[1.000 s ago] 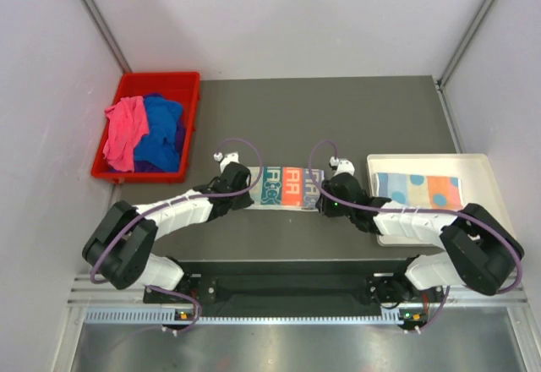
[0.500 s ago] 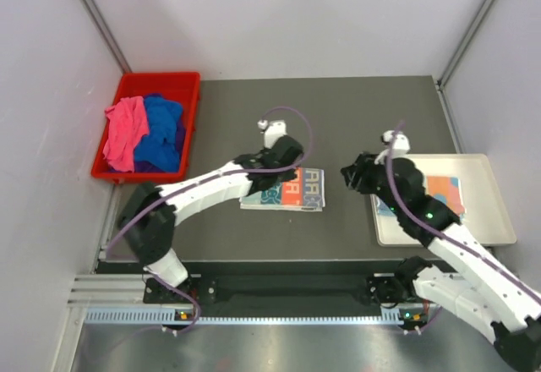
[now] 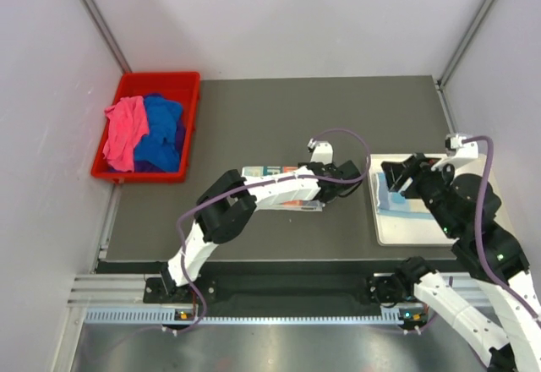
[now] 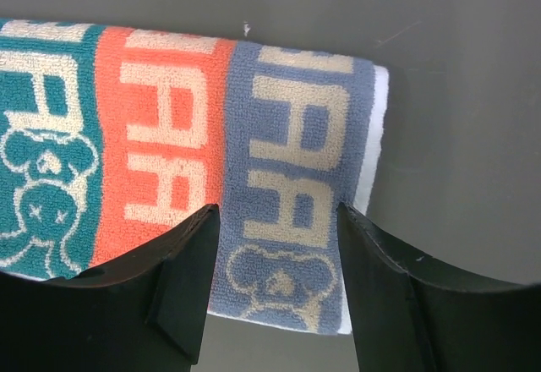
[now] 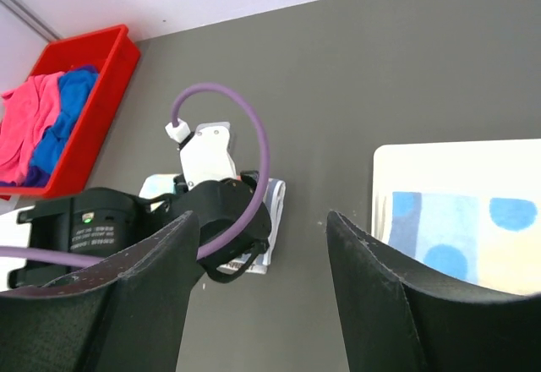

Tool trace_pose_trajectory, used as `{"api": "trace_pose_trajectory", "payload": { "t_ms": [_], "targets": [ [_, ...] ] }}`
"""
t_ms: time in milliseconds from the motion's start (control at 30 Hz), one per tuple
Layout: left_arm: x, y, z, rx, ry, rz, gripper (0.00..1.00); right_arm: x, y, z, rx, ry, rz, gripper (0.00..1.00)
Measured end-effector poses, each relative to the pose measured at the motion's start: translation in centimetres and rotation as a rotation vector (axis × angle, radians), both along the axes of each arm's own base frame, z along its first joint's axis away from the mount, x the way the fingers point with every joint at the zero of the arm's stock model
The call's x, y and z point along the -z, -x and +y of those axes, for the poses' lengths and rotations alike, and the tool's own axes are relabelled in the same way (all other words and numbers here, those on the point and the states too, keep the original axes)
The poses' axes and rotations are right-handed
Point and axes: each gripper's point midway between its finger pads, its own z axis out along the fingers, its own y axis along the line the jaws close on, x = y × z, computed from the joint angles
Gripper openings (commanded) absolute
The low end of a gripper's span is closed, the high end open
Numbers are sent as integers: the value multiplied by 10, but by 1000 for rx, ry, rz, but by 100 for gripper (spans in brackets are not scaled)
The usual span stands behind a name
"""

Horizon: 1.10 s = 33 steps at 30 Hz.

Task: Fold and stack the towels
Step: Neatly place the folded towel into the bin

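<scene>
lettered towel (image 4: 169, 135) lies folded flat on the tabletop (image 3: 338, 118), long axis running left to right, with bands of teal, orange and slate blue. its blocky cream letters look like "aa" above bear faces, though i can't read them for certain. the left jaws stand wide, straddling the slate-blue end band. the right jaws gape, holding nothing, above the white tray (image 3: 397, 235) with the patterned towel (image 5: 456, 228).

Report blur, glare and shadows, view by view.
Top external: even light, no glare on the table. Left wrist: lettered towel sharp, weave visible; left fingers dark, little detail. Right wrist: right fingers dark, featureless; white tray sharp.
</scene>
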Motion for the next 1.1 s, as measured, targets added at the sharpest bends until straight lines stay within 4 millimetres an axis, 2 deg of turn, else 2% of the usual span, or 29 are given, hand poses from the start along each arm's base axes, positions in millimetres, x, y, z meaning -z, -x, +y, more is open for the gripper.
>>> {"api": "trace_pose_trajectory", "payload": {
  "t_ms": [167,433,667,900,1033,1067,1100],
  "targets": [
    [3,1,0,-16,-17,-10,64,-8,9,-6,-2,14,-6,62],
    [6,9,-16,27,-23,-36,64,3,16,-9,-6,40,30,62],
    [16,5,-19,11,-61,-51,62,3,18,-10,-11,43,29,62],
    [21,2,-11,-36,-92,-66,58,6,20,-9,-18,47,40,62],
    [21,3,-6,-62,-95,-69,44,3,22,-9,-26,46,37,62],
    [22,4,-5,-66,-98,-67,33,3,22,-9,-27,47,36,62],
    [22,4,-3,-69,-102,-64,28,3,22,-8,-30,47,36,62]
  ]
}}
